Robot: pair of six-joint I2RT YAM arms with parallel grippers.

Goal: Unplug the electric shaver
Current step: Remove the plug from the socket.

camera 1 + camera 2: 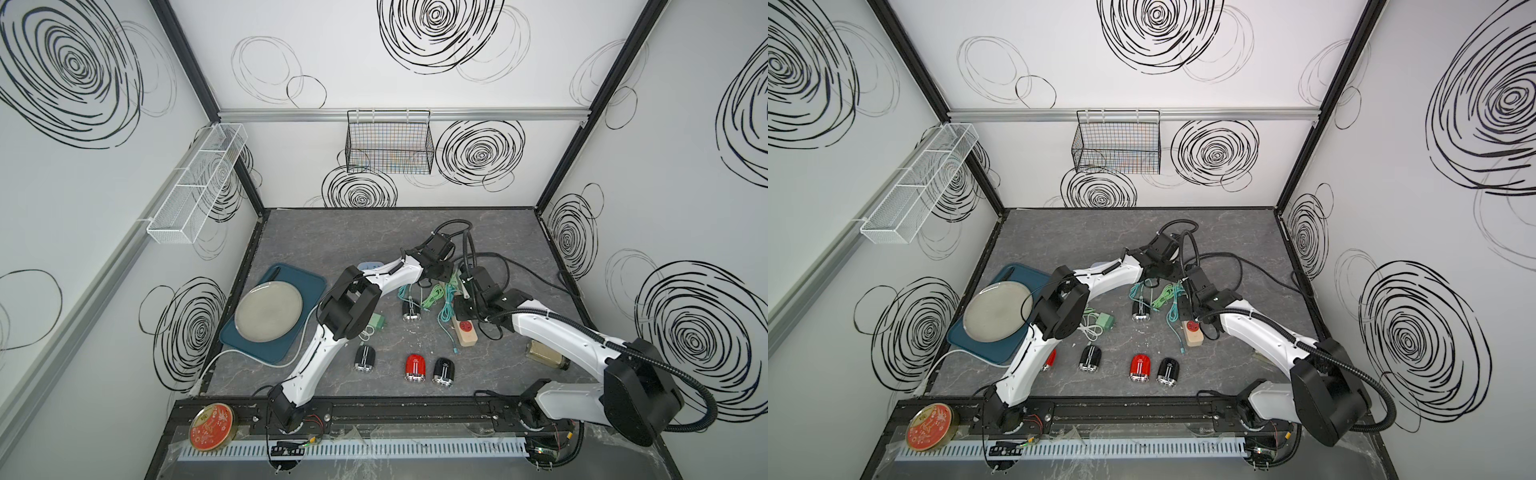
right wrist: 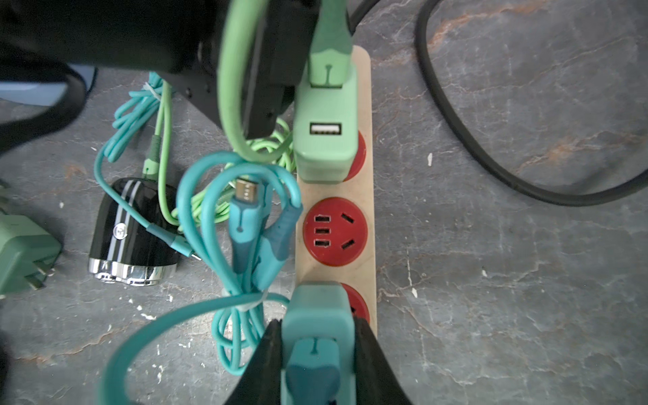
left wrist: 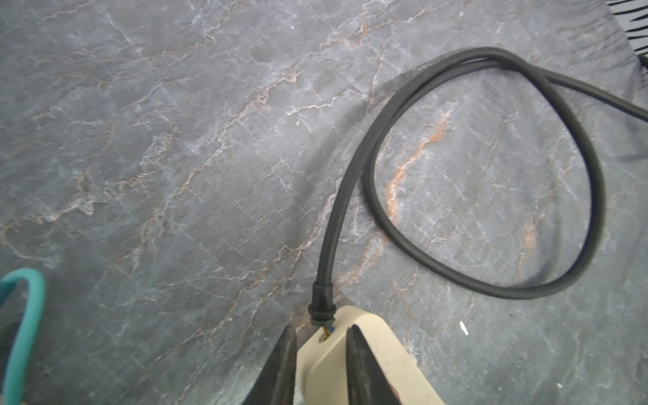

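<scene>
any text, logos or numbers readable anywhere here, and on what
No readable words or numbers.
red tin: gold print on the lid, too small to read.
black shaver: round emblem, blurred.
light green USB plug and teal USB plug: a moulded line-and-dot sign, no letters.

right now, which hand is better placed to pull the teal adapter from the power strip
Right hand: it grips the teal adapter; the left hand is part open at the power strip's cord end.
</scene>
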